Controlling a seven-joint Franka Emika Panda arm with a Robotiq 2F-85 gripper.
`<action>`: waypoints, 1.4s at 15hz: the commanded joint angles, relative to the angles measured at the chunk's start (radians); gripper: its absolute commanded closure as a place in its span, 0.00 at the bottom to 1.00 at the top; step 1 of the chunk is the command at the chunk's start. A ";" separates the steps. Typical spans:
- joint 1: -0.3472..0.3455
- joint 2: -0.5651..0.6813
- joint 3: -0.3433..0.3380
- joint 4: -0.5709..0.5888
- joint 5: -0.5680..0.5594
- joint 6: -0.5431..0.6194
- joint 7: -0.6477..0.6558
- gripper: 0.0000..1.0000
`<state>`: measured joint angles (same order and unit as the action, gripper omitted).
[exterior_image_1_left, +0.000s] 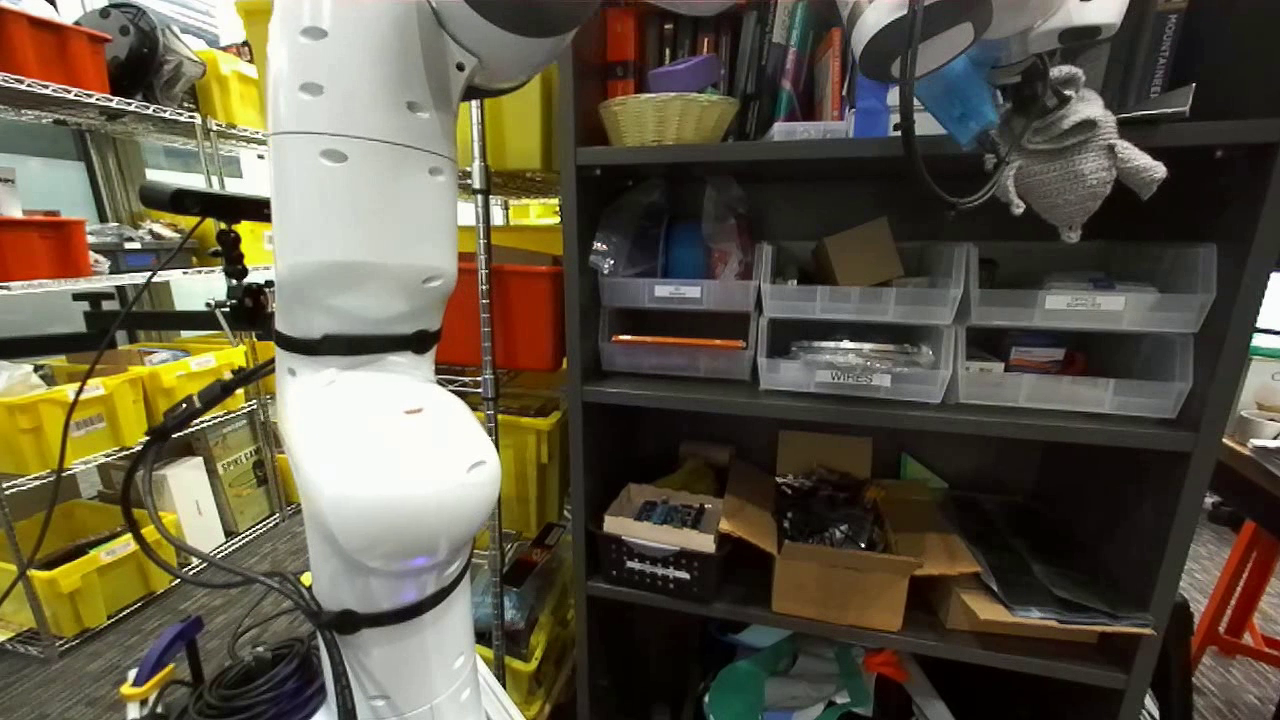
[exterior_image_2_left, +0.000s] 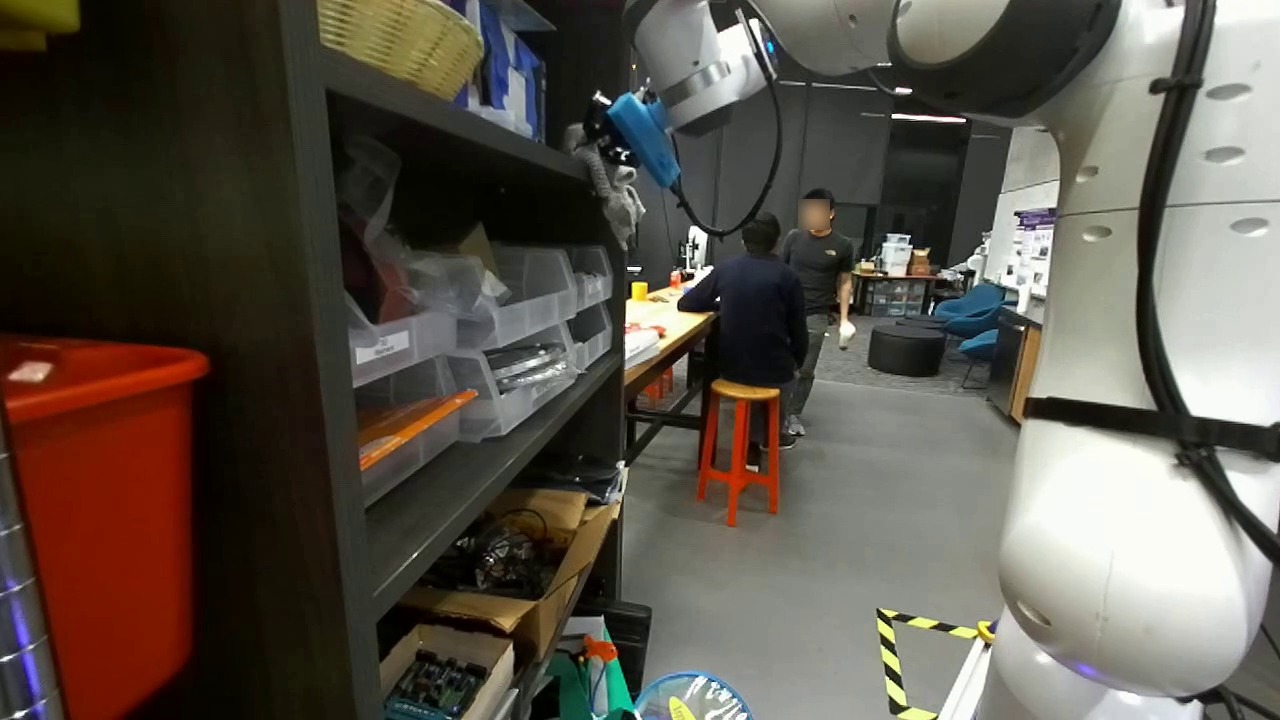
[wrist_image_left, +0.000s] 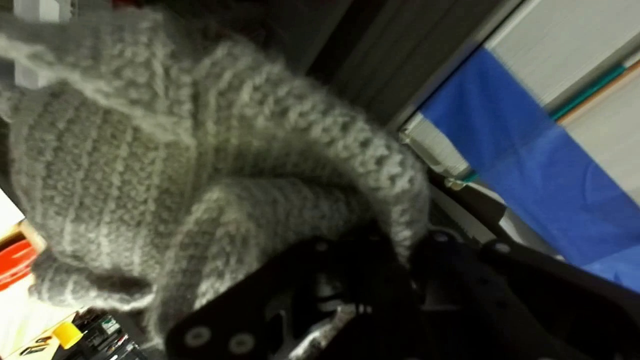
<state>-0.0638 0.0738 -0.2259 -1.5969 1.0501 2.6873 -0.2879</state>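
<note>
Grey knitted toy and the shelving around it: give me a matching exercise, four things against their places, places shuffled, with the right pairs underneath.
1. Grey knitted toy
2. Wicker basket
3. Bin labelled WIRES
4. Open cardboard box

A. In the middle of the lower row of clear bins
B. On the lower dark shelf, beneath the clear bins
C. Gripped in the pincer
D. On the upper dark shelf, above the clear bins

Pairs: 1-C, 2-D, 3-A, 4-B
</note>
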 joint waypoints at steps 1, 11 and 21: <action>0.023 -0.087 0.024 -0.121 0.020 0.017 -0.078 0.97; 0.042 -0.248 0.066 -0.317 0.064 0.044 -0.258 0.97; 0.053 -0.361 0.110 -0.462 0.067 0.069 -0.357 0.97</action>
<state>-0.0279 -0.2448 -0.1308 -1.9667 1.0996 2.7429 -0.5997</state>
